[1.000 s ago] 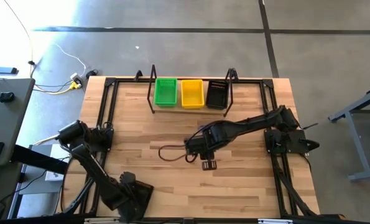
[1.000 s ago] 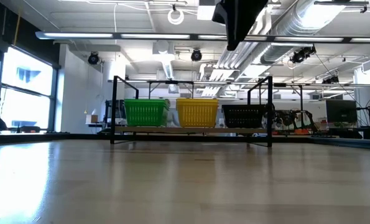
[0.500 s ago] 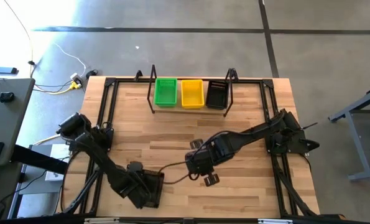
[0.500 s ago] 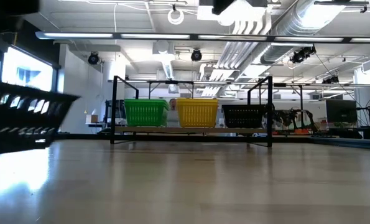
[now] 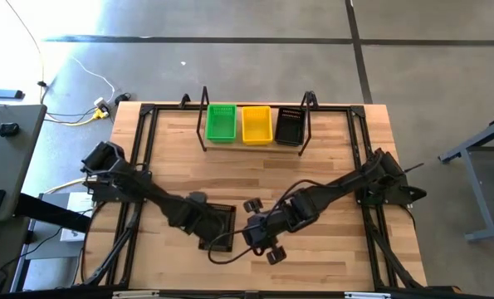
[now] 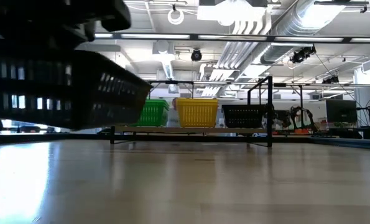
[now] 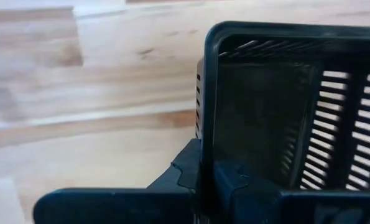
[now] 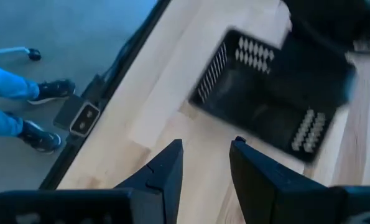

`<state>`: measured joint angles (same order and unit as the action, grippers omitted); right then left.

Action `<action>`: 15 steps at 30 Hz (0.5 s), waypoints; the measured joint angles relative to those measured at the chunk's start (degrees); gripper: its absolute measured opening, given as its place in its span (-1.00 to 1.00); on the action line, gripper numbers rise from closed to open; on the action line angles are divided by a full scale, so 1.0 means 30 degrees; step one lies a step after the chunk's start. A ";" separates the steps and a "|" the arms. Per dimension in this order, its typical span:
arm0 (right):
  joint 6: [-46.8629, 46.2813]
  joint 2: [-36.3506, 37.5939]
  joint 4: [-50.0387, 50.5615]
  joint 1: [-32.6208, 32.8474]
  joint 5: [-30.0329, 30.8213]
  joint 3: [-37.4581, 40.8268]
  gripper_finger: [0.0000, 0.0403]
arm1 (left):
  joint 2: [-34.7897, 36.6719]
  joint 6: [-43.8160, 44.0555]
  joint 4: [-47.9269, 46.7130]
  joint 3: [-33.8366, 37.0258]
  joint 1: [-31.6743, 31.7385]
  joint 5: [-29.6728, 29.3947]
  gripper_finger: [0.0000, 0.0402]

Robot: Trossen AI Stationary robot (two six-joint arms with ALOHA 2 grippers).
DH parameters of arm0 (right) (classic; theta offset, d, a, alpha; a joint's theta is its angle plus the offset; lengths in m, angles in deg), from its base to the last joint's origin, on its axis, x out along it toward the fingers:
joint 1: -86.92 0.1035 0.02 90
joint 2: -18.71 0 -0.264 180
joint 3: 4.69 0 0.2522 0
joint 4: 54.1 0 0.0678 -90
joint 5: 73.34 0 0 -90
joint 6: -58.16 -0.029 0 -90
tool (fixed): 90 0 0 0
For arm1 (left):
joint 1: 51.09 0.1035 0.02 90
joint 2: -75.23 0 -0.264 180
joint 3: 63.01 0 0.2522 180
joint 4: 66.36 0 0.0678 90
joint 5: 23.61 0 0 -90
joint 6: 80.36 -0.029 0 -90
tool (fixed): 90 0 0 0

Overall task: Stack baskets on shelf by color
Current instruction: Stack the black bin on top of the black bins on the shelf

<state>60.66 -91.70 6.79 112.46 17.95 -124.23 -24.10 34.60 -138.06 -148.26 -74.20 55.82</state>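
The shelf [image 5: 255, 143] stands at the table's far edge. A green basket [image 5: 222, 123], a yellow basket [image 5: 256, 124] and a black basket [image 5: 290, 126] stand side by side on its plank. They also show in the low view: the green basket [image 6: 153, 113], the yellow [image 6: 197, 112], the black [image 6: 244, 116]. My left gripper [image 5: 203, 218] is near the table's middle, shut on another black basket [image 5: 223, 226], which looms large in the low view [image 6: 60, 87]. My right gripper [image 8: 206, 162] is open, just right of that basket [image 8: 272, 106] and nearer the near edge. My left gripper pinches one wall of the black basket at its rim [image 7: 207, 134], one finger outside [image 7: 181, 174] and one inside [image 7: 250, 190] the hollow. In the low view the basket [image 6: 60, 87] is lifted clear of the table, its open side up and slightly tilted.
A black rod frame [image 5: 147, 133] runs along the table's left, far and right sides. A person's legs and shoes [image 8: 23, 124] show on the floor beyond the table edge. Bare wood [image 5: 230, 170] lies between the shelf and the grippers.
My left gripper has swung from the near edge toward the table's middle, carrying the black basket with it, lifted off the table; the basket has come into the low view from the left. My right gripper has moved toward the near edge and a little left.
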 joint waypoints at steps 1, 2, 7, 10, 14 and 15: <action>0.0049 0.0000 -0.0178 0.0031 0.0003 0.0000 -0.41 | 0.0000 -0.0287 0.0004 -0.0103 0.0309 0.0012 -1.00; 0.0124 0.0000 -0.0349 0.0079 0.0003 0.0000 -0.41 | 0.0000 -0.0626 -0.0038 -0.0212 0.0606 0.0011 -1.00; 0.0181 0.0000 -0.0733 0.0283 0.0129 0.0000 -0.41 | 0.0000 -0.2247 -0.0024 -0.0981 0.2053 -0.0099 -1.00; 0.0189 0.0000 -0.0751 0.0365 0.0893 0.0000 -0.41 | 0.0000 -0.3163 -0.0009 -0.1549 0.2863 -0.0262 -1.00; 0.0189 0.0000 -0.0751 0.0381 0.1746 0.0000 -0.41 | 0.0000 -0.4565 -0.0021 -0.2364 0.3892 -0.0334 -1.00; 0.0189 0.0000 -0.0751 0.0375 0.1813 0.0000 -0.41 | 0.0000 -0.4933 -0.0014 -0.2595 0.4133 -0.0334 -1.00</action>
<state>61.23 -91.70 4.54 113.58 23.39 -124.23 -24.10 19.80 -138.10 -156.04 -61.80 54.82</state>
